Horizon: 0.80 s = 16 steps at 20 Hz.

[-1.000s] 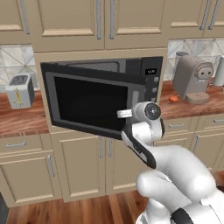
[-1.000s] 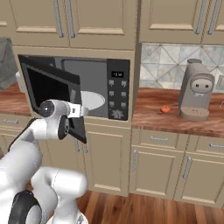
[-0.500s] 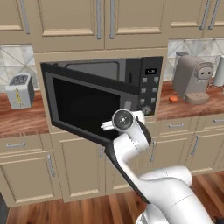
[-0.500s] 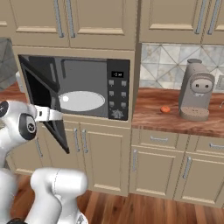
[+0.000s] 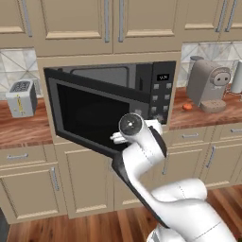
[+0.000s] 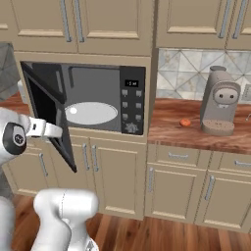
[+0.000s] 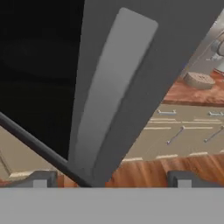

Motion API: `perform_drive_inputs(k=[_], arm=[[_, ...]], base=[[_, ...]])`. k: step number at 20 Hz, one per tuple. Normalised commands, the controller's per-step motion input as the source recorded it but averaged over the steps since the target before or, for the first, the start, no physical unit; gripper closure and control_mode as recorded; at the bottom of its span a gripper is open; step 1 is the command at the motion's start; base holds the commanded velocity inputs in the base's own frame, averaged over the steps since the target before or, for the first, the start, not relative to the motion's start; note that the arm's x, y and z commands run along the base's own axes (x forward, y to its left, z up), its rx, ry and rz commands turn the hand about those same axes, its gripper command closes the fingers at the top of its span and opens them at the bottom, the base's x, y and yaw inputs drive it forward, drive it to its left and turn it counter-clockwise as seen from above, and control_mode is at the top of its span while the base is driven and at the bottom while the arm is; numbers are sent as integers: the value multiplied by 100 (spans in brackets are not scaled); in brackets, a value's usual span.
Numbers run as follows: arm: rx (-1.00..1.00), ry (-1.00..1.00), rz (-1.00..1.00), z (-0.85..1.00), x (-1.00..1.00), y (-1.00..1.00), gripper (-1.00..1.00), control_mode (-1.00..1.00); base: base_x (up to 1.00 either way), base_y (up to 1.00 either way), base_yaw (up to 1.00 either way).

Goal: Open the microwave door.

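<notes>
The microwave door (image 6: 49, 115) is standing swung well out toward the near left on its left-edge hinge, hanging over the lower cabinet fronts. Its dark glass window (image 5: 92, 116) is facing the near left, and the grey bar handle (image 7: 111, 94) is running along its free edge. The microwave (image 6: 105, 100) is sitting built into the beige cabinetry at counter height, between the upper cabinet doors (image 6: 78, 24) and the lower ones. Its grey cavity is showing, with a pale round turntable plate (image 6: 91, 112) lying on its floor. The button panel (image 6: 132, 110), with a small display at its top, is occupying the microwave's right side.

The gripper (image 7: 111, 178) is hovering close in front of the door's handle edge; its two fingertips (image 7: 40, 179) are standing wide apart, clasping nothing, with the handle's lower end rising between them.

To the right, a grey coffee machine (image 6: 219, 100) is standing on the wooden counter (image 6: 169, 125), and a small orange item (image 6: 185, 122) is lying near its left. Far left on the counter, a silver toaster (image 5: 21, 98) is sitting against the tiled wall
</notes>
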Motion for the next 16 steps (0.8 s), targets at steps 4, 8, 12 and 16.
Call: perform_drive_inputs(k=[4, 8, 12, 16], arm=[[34, -11, -5, 17, -100, -100, -100, -100], [42, -4, -1, 55, -78, -100, -100, -100], [78, 3, 3, 39, -41, -100, -100, -100], [88, 5, 8, 1, -8, -99, -100, -100]], base=[[0, 0, 0], [0, 0, 0], [0, 0, 0], [0, 0, 0]])
